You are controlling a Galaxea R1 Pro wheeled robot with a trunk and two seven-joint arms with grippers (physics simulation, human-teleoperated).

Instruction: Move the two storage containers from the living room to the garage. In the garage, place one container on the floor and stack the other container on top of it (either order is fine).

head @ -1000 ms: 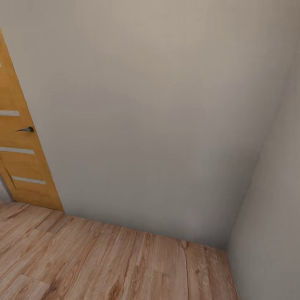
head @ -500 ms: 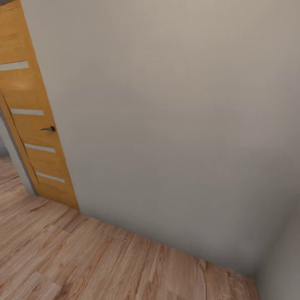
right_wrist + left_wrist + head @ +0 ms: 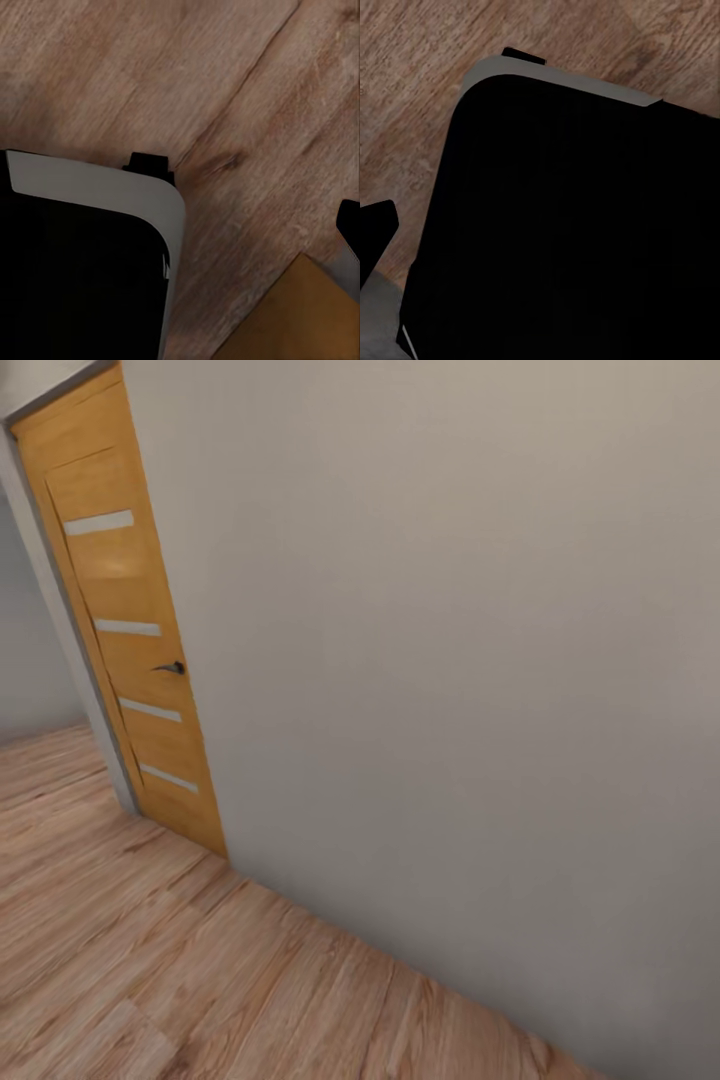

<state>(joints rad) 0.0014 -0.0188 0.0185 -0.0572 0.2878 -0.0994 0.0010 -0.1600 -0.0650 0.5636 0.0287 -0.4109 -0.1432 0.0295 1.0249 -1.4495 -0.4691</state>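
The two storage containers are out of view. I face a plain white-grey wall [image 3: 450, 660] above a light wood-plank floor [image 3: 150, 980]. In the left wrist view, a dark fingertip [image 3: 375, 229] juts in at the picture's edge beside the robot's black base [image 3: 577, 225]. A similar dark fingertip [image 3: 351, 225] shows in the right wrist view, over the planks. I cannot tell from these whether either gripper is open or shut, and nothing is seen held.
A light wooden door [image 3: 130, 650] with four glass slits and a dark handle [image 3: 172, 668] stands shut at the left. Beyond it the floor runs on past another wall [image 3: 30, 660]. An ochre flat shape [image 3: 300, 319] lies by the right fingertip.
The camera has turned left. The door has slid rightwards into fuller view, the wall corner at the right has left the picture, and floor beyond the door has appeared.
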